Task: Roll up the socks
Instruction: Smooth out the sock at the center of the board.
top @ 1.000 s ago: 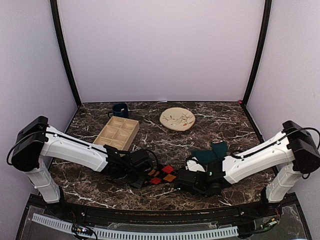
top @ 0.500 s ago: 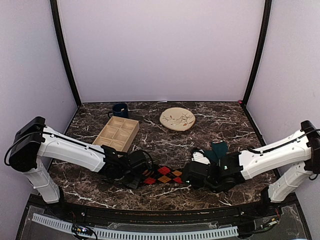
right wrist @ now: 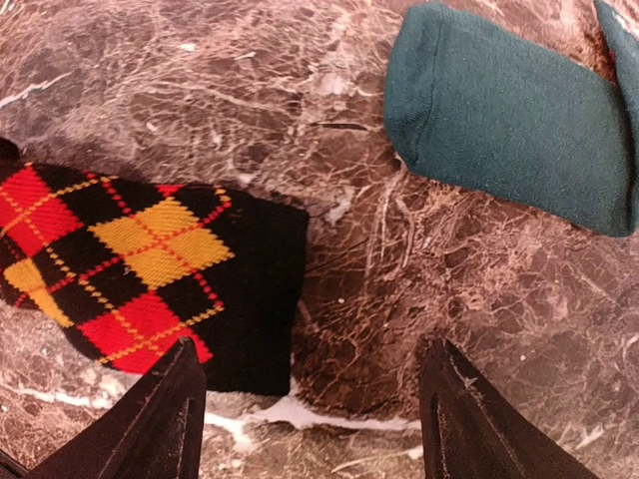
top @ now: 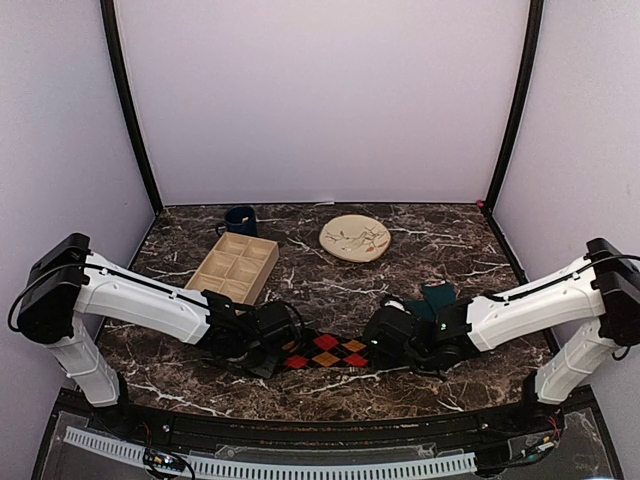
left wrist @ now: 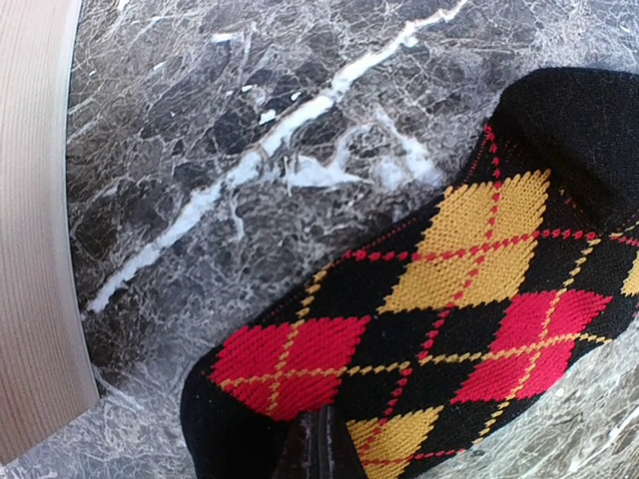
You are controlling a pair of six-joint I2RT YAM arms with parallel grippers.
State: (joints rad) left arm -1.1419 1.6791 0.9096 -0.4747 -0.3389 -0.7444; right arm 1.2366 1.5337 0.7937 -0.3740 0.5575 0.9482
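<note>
1. The argyle sock (left wrist: 429, 319) lies flat on the bench (right wrist: 419, 279), stretched out between the two end effectors, so no roll started yet imo.
2. The left end effector (left wrist: 319, 454) is pinched shut on one end of it.
3. The right end effector (right wrist: 312, 344) gapes wide and holds nothing, with the sock's black end just ahead of one finger.
4. The teal-green sock (right wrist: 509, 130) sits further ahead of it and looks flat too.

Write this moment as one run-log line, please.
left fingers: shut on argyle sock | right fingers: open, empty, over its black end | argyle sock: flat on table | teal sock: apart, untouched
</note>
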